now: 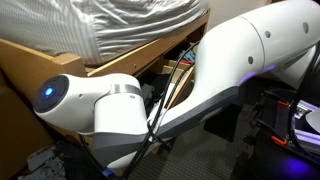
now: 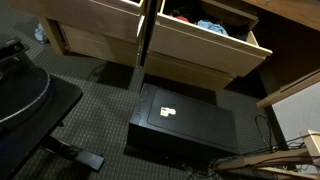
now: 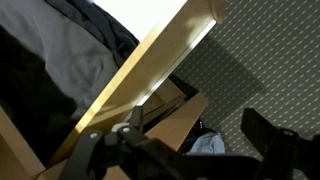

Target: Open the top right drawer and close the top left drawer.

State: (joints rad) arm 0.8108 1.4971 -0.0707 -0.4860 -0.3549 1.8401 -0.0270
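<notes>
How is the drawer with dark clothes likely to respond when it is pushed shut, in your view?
The drawer probably feels fairly heavy, since dark clothes fill a good part of it. Its thick wooden front looks stiff, so a push there should carry through. A garment near the rim might snag.

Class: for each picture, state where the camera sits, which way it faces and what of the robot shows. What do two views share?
Exterior view: close beside the white arm, which fills it; striped bedding behind.
Exterior view: high up, looking down on carpet, a black box and pine drawer fronts; no robot part recognisable.
Wrist view: behind the gripper, jaws apart, facing the top left drawer and its dark clothes.
Shared: wrist and an exterior view both show carpet and pine drawer fronts.
</notes>
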